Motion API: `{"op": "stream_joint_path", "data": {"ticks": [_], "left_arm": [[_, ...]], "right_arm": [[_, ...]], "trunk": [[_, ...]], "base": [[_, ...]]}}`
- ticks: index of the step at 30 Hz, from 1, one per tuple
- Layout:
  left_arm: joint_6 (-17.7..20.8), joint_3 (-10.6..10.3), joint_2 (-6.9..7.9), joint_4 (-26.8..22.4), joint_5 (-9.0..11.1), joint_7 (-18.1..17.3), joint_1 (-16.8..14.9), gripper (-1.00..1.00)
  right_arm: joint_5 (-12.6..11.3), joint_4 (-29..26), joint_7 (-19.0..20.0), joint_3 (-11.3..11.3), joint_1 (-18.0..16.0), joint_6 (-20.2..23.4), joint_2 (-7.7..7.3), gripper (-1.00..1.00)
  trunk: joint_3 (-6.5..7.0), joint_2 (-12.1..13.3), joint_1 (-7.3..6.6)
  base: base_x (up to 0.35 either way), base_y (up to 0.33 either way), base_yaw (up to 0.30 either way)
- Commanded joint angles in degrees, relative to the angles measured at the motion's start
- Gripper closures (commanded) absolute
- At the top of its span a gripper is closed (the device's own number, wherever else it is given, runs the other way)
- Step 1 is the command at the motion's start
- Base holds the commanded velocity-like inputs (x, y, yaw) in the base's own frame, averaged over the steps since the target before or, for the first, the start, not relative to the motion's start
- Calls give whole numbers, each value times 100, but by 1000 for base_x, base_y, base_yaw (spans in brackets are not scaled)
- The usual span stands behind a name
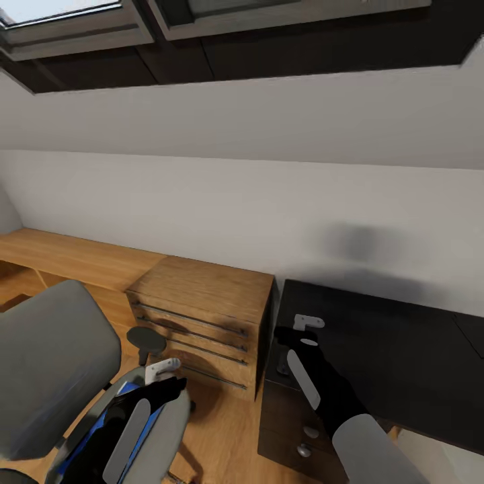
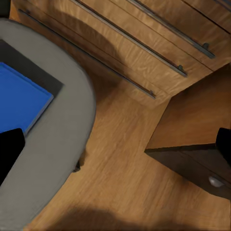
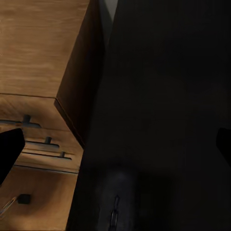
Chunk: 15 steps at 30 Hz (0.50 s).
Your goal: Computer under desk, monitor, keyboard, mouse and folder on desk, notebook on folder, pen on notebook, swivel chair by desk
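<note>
The grey swivel chair [image 1: 54,363] stands at the lower left. On its seat [image 2: 62,144] lies the blue folder [image 2: 19,98], partly hidden under my left arm in the head view [image 1: 156,422]. My left gripper [image 1: 165,368] hovers open over the seat's edge and the floor, beside the folder, its dark fingertips [image 2: 9,151] wide apart with nothing between them. My right gripper [image 1: 308,323] hangs open above the left end of the black desk [image 1: 390,343]. A dark rounded mouse [image 3: 115,202] rests on the desk top [image 3: 163,86] below that gripper, faint against the black.
A light wooden dresser [image 1: 202,309] with bar handles [image 2: 159,53] stands between chair and desk, close to both. The desk's drawers with silver knobs [image 1: 306,440] face the wooden floor [image 2: 120,183]. A low wooden shelf [image 1: 67,255] runs along the white wall.
</note>
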Motion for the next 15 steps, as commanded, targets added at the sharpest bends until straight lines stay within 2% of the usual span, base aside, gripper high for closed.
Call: {"op": "stream_joint_path", "data": {"ticks": [1,6,15], "left_arm": [[12,-12,5,-6,60,56,-4,-100],[12,-11,5,-2,61,56,-4,-100],[12,-14,1,0,61,58,-4,-100]], "right_arm": [[-49,-8,-50,16,-5,18,-5,-100],[-48,-8,-50,16,-5,21,-7,-100],[-42,-8,-50,13,-5,19,-8,-100]], "trunk": [[-8,-7,-2],[-8,-7,-2],[-8,-7,-2]], "base": [[-334,0,-6],[-335,0,-107],[-316,0,-242]]}}
